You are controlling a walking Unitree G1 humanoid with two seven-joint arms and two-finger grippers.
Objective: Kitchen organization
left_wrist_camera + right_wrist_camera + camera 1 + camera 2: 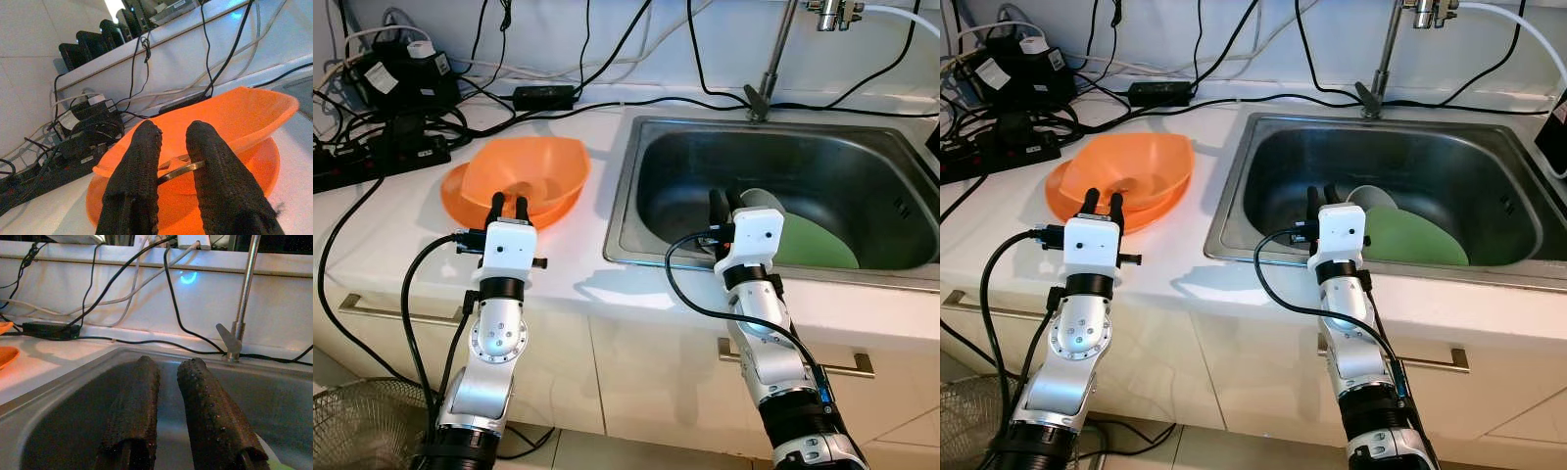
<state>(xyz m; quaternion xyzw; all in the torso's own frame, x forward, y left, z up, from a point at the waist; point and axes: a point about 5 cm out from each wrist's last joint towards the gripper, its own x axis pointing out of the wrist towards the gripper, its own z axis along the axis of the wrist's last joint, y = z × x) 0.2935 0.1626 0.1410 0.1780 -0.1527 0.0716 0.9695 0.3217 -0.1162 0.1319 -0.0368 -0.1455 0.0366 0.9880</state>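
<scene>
**Left eye view: both grippers at dishware at the counter and sink**

The left gripper point(508, 203) stood at the near rim of an orange bowl point(543, 166), which sat nested on an orange plate point(460, 201) on the white counter point(570, 257), left of the sink point(641, 176). Its fingers point(139, 161) were held narrow, a slim gap between them, with the bowl's rim gripped in it. The right gripper point(722, 206) reached over the sink's near edge, fingers likewise narrowly parted but empty, close to a pale cup point(766, 201) and a green plate point(818, 245) resting in the basin. A faucet point(773, 59) rose at the far side, and cables point(391, 137) cluttered the far-left counter.

Judged step: holding the bowl by its rim.
</scene>
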